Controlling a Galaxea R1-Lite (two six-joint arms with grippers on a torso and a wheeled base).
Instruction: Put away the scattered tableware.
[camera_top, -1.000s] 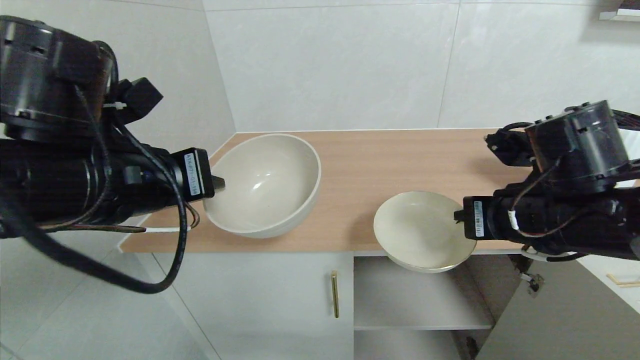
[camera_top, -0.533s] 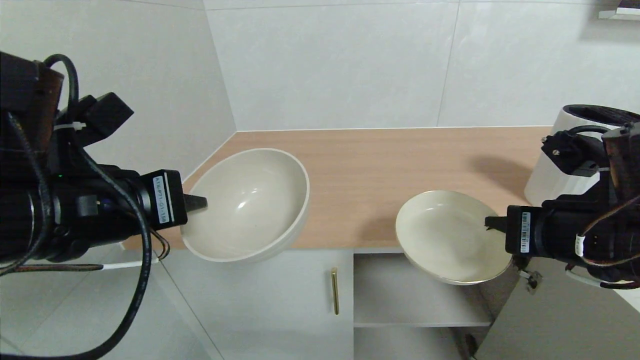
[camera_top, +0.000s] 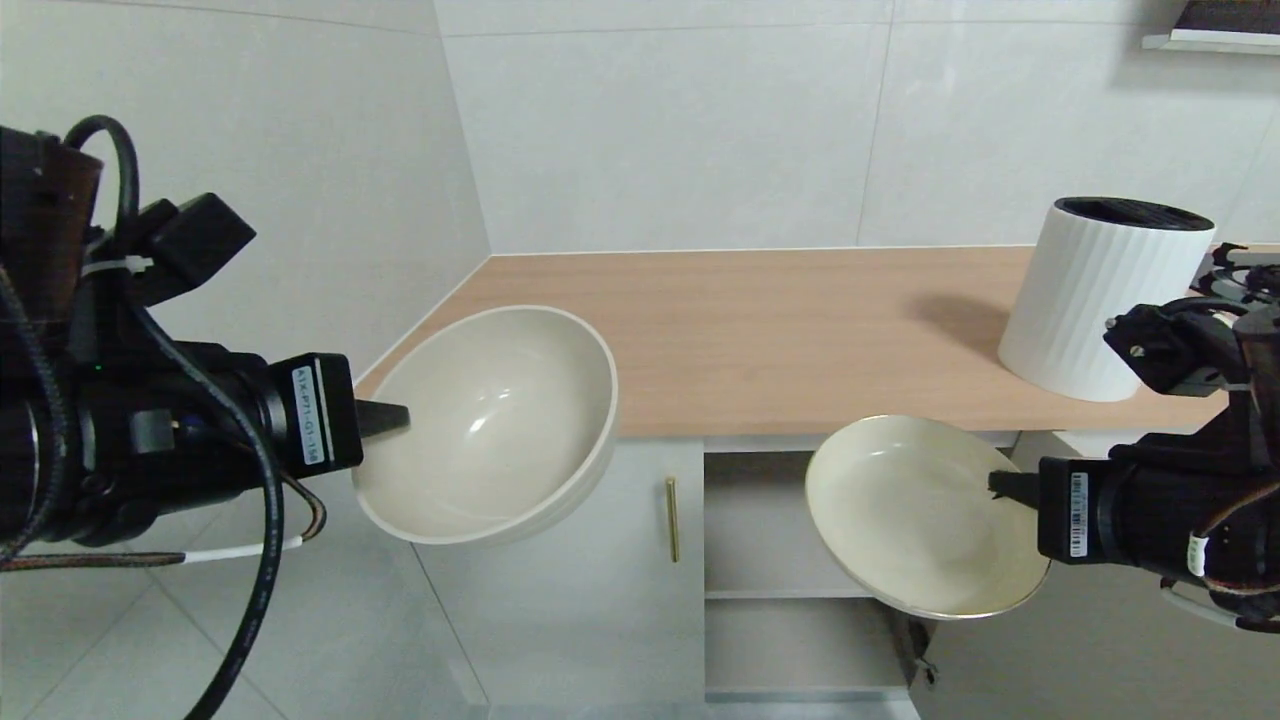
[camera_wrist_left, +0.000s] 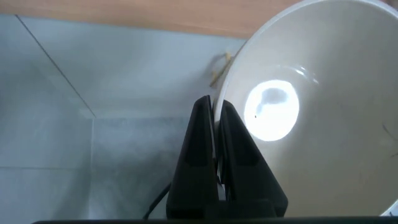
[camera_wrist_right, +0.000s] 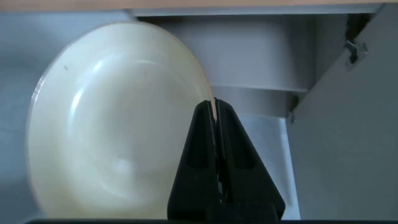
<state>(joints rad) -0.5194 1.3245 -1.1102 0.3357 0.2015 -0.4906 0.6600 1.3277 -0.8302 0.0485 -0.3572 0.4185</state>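
Your left gripper (camera_top: 395, 413) is clamped on the left rim of the large cream bowl (camera_top: 490, 420). In the left wrist view its 2 fingers (camera_wrist_left: 202, 118) pinch the rim with almost no gap, 1 finger inside the bowl (camera_wrist_left: 323, 124) and 1 outside. The bowl hangs in the air off the left front corner of the wooden countertop (camera_top: 760, 320), tilted so its opening faces up and toward you, in front of the closed cabinet door (camera_top: 580, 580).

Your right gripper (camera_top: 1000, 483) is closed the same way on the rim of the smaller, shallow cream dish (camera_top: 915, 510). The right wrist view shows the gripper (camera_wrist_right: 214, 107) with both fingers squeezed onto the edge of the dish (camera_wrist_right: 118, 124). The dish is held below the countertop's front edge, tilted, in front of the open cabinet compartment (camera_top: 760, 520), above the level of its inner shelf (camera_top: 780, 592).

A brass handle (camera_top: 672, 520) sits on the closed door just beside the open compartment. The open door (camera_wrist_right: 348, 143) hangs out on the right. A white ribbed cylindrical container (camera_top: 1100, 300) stands upright on the countertop at the right, well apart from both dishes.
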